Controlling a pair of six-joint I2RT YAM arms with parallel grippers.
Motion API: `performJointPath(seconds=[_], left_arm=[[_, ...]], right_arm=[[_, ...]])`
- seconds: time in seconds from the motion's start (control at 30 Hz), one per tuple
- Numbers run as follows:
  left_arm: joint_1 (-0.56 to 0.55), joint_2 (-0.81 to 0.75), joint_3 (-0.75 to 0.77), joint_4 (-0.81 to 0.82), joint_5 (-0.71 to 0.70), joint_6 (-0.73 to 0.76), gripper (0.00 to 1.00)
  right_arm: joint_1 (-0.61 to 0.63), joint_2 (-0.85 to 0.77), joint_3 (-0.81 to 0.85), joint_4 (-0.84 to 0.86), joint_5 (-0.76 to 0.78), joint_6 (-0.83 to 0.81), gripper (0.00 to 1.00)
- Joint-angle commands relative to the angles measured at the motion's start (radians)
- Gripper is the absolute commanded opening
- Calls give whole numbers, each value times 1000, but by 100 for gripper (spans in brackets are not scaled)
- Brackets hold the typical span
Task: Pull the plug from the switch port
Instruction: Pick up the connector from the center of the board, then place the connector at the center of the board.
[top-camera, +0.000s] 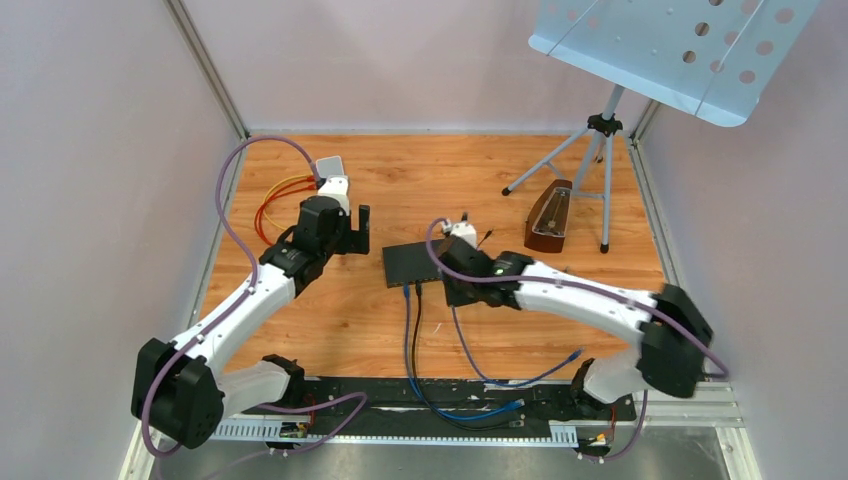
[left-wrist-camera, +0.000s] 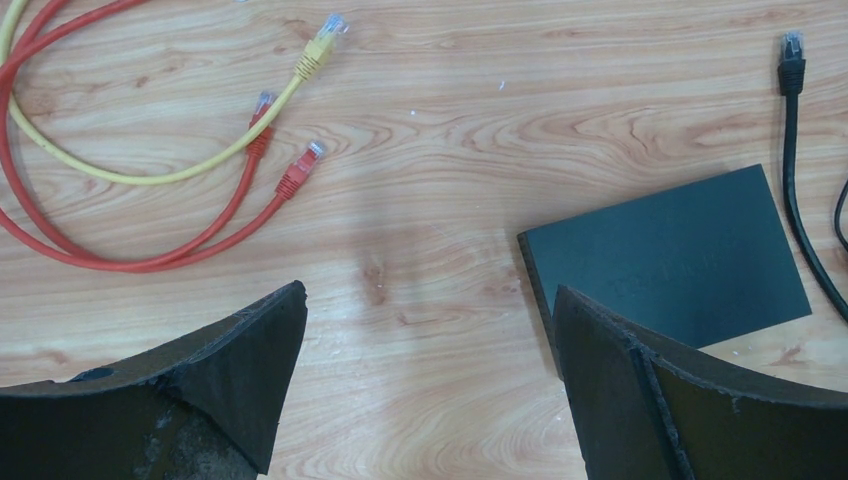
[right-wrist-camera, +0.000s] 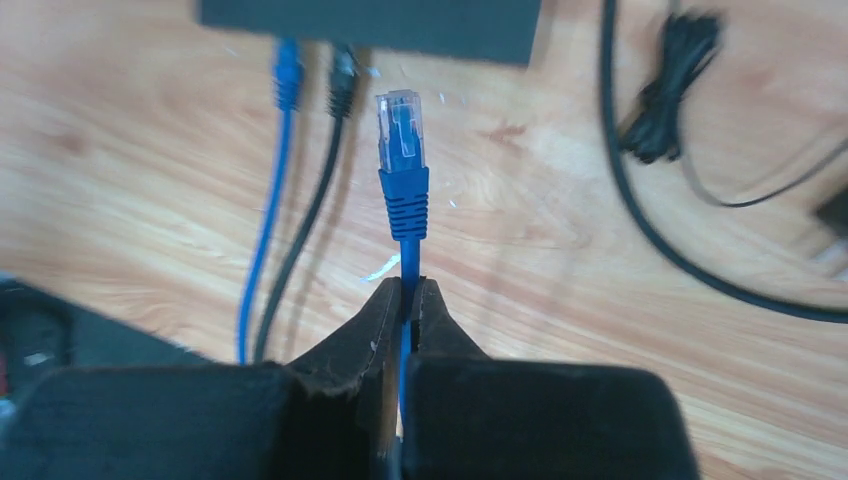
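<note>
Plug (right-wrist-camera: 402, 130) out of switch (right-wrist-camera: 370, 25), nose pointing straight at it, just apart. I see right gripper (right-wrist-camera: 405, 300) pinched shut on cable (right-wrist-camera: 408, 262) right behind plug; left gripper (left-wrist-camera: 428, 300) wide open, holding nothing.

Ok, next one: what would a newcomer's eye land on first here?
In the right wrist view, the right gripper is shut on a blue cable just behind its plug, which is out of the switch while a second blue cable and a black cable sit plugged in. The left gripper hangs open beside the switch, and a music stand looms at the far right corner.
</note>
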Motion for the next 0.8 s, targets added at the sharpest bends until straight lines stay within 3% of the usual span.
performJointPath(seconds=[0.0, 0.17, 0.3, 0.5, 0.77], left_arm=[[10, 17, 33, 20, 12, 1, 100], [9, 34, 49, 19, 28, -8, 100], [9, 49, 65, 12, 54, -24, 100], [9, 41, 64, -4, 65, -37, 100], [10, 47, 94, -42, 62, -18, 100]], right_arm=[[-60, -260, 58, -63, 66, -97, 0], [-223, -412, 101, -63, 11, -216, 0], [-400, -377, 137, -51, -62, -285, 0], [-470, -156, 228, 4, -182, -262, 0], [-496, 232, 439, 29, -174, -161, 0]])
